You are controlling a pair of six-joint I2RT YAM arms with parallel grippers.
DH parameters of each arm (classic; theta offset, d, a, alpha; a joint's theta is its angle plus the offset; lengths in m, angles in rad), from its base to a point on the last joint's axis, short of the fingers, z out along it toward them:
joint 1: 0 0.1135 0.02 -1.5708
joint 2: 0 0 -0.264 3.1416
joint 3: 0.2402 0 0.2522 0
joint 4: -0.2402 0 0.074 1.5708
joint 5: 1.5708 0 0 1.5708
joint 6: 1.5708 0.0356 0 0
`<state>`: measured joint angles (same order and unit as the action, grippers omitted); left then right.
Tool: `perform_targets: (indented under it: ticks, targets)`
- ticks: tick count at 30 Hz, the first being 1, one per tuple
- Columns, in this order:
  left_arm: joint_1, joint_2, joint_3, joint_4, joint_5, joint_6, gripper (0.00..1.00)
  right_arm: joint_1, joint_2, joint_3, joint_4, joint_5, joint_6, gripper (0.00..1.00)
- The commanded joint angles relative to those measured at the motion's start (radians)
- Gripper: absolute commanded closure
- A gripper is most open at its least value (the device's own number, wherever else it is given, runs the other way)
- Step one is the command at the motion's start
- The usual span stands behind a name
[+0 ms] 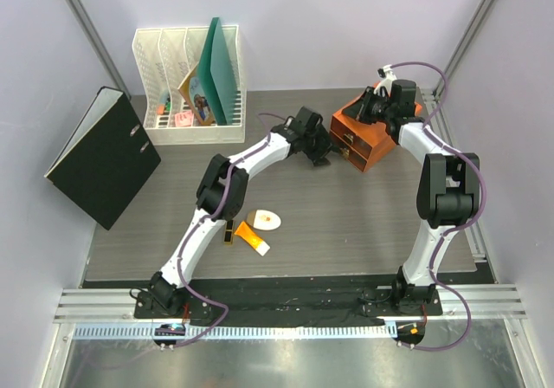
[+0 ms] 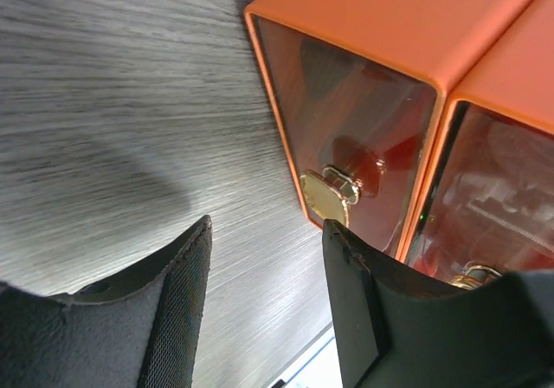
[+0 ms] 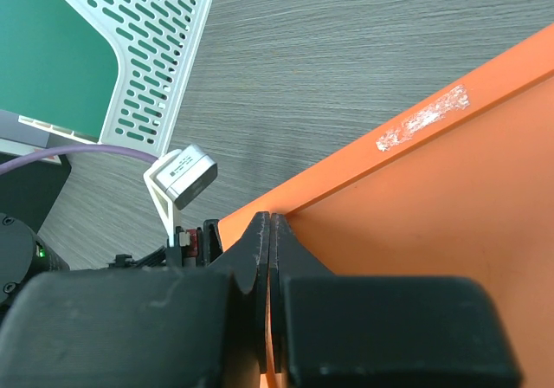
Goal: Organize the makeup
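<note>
A white oval compact (image 1: 264, 220), an orange white-capped tube (image 1: 252, 239) and a black-gold lipstick (image 1: 229, 232) lie on the table near the left arm's elbow. The other makeup is out of view. My left gripper (image 1: 321, 152) (image 2: 267, 223) is open and empty, low over the table at the front of the orange drawer box (image 1: 368, 133). Its right fingertip (image 2: 339, 241) is just short of a drawer's gold knob (image 2: 327, 196). My right gripper (image 1: 371, 106) (image 3: 269, 221) is shut, its tips against the back edge of the box top (image 3: 415, 232).
A white file rack (image 1: 187, 78) (image 3: 151, 54) holding a green folder (image 1: 222, 66) stands at the back left. A black binder (image 1: 105, 156) leans at the left wall. The left wrist's white camera (image 3: 183, 175) shows beside the box.
</note>
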<state>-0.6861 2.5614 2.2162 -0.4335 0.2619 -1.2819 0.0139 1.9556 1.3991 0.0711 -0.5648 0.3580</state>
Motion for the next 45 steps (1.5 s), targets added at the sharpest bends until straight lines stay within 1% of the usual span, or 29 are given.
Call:
perform_targets:
  ticks: [1,5,10,17,22,23,24,30,34,37,39,45]
  targets:
    - [-0.007,0.006,0.053,0.081,0.020,-0.025,0.45,0.008,0.154,-0.111,-0.442,0.095,-0.073,0.99]
    - [-0.012,0.025,0.049,0.163,0.046,-0.066,0.45,0.008,0.154,-0.111,-0.442,0.094,-0.074,0.99]
    - [-0.016,0.037,0.072,0.154,0.030,-0.077,0.45,0.008,0.154,-0.111,-0.442,0.095,-0.073,0.99]
    - [-0.024,0.045,0.111,0.009,-0.047,-0.050,0.45,0.008,0.154,-0.111,-0.442,0.094,-0.076,0.99]
    - [-0.027,0.078,0.177,-0.063,-0.082,-0.039,0.45,0.008,0.152,-0.112,-0.442,0.095,-0.074,0.99]
    - [-0.027,0.088,0.194,-0.109,-0.095,-0.039,0.46,0.009,0.154,-0.112,-0.442,0.095,-0.074,0.99]
    - [-0.027,0.098,0.218,-0.125,-0.093,-0.037,0.46,0.008,0.152,-0.112,-0.442,0.092,-0.073,0.99]
    - [-0.027,0.120,0.223,-0.211,-0.084,-0.014,0.49,0.008,0.151,-0.112,-0.444,0.094,-0.074,0.99]
    - [-0.024,0.118,0.214,-0.275,-0.087,0.024,0.52,0.006,0.152,-0.112,-0.442,0.095,-0.073,0.99]
    - [-0.017,0.096,0.180,-0.306,-0.092,0.027,0.57,0.008,0.152,-0.114,-0.442,0.095,-0.073,0.99]
    - [-0.010,0.068,0.139,-0.313,-0.095,0.035,0.61,0.008,0.151,-0.115,-0.444,0.095,-0.073,0.99]
    - [0.019,-0.027,-0.006,-0.343,-0.102,0.102,0.64,0.008,0.149,-0.117,-0.442,0.097,-0.074,0.99]
